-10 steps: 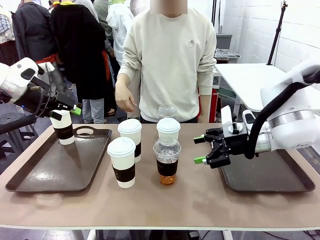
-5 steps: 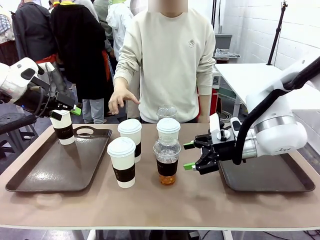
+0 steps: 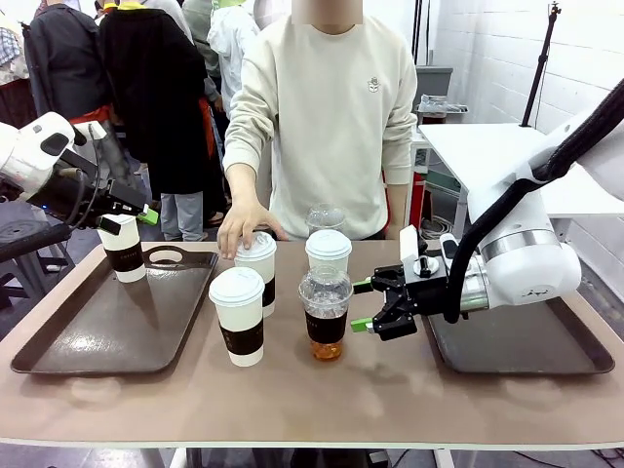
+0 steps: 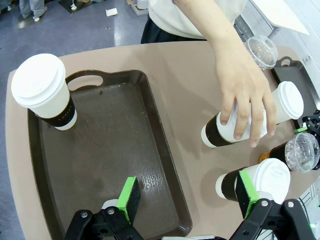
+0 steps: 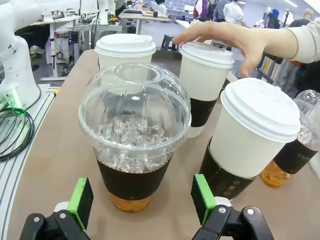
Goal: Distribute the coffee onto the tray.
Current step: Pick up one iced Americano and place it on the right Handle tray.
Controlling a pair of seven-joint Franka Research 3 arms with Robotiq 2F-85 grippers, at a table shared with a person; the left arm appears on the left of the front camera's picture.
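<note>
1. Two grippers, both with jaws spread. The right gripper [image 3: 362, 305] [image 5: 141, 200] lay level over the table [image 3: 390, 400], pinching nothing.
2. Near dome-lidded cup [image 3: 326, 314] [image 5: 134, 135] — upright on the table just ahead of the right gripper's fingertips, in line with the gap between them and clear of both green pads. Amber drink and ice showed around its dark sleeve.
3. Rear white cup [image 3: 329, 255] [image 5: 252, 135] stood just beyond the near dome-lidded cup, off to the person's side of the right gripper's reach.
4. Far dome-lidded cup [image 3: 325, 216] [image 5: 300, 145] stood farther out on that same side.
5. Middle white cup [image 3: 257, 273] [image 4: 220, 135] [image 5: 206, 75] stood well ahead of the right gripper, with the person's hand [image 3: 244, 229] [image 4: 245, 95] [image 5: 225, 37] resting on its lid.
6. Front white cup [image 3: 239, 317] [image 4: 255, 180] [image 5: 125, 47] stood straight ahead of the right gripper, past the near dome-lidded cup, and close beside one finger of the left gripper in the left wrist view.
7. Left gripper [image 3: 127, 222] [image 4: 187, 195] — raised over the edge of the left tray [image 3: 58, 341] [image 4: 110, 130], jaws apart, nothing between them.
8. Tray cup [image 3: 124, 255] [image 4: 44, 92] stood upright in the left tray by its handle, ahead of the left gripper's fingers and to one side, apart from both.
9. Right tray [image 3: 526, 341] lay behind the right gripper, under its arm.
</note>
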